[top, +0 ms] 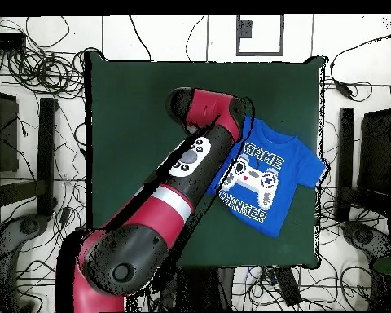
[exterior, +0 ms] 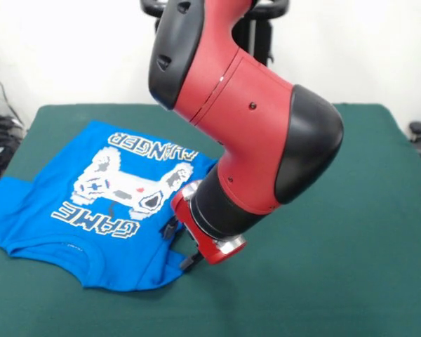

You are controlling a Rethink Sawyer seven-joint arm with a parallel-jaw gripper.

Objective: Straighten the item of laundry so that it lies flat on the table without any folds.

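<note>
The bright blue T-shirt (exterior: pixel 35 217) lies print side up on the left half of the green table (exterior: pixel 337 281), collar end towards the camera, with one sleeve reaching the table's left edge. It looks mostly spread, and its right side is hidden under the arm. My gripper (exterior: pixel 186 247) is low at the shirt's near right edge, on or just above the cloth. In the overhead view the shirt (top: pixel 292 163) lies slanted by the table's (top: pixel 133 122) right edge, and the arm (top: pixel 199 155) covers the gripper.
The red and black arm (exterior: pixel 252 126) reaches across the middle of the table. Cables and stands (top: pixel 36 73) surround the table on the floor. Bare green cloth spreads over the right half in the front view.
</note>
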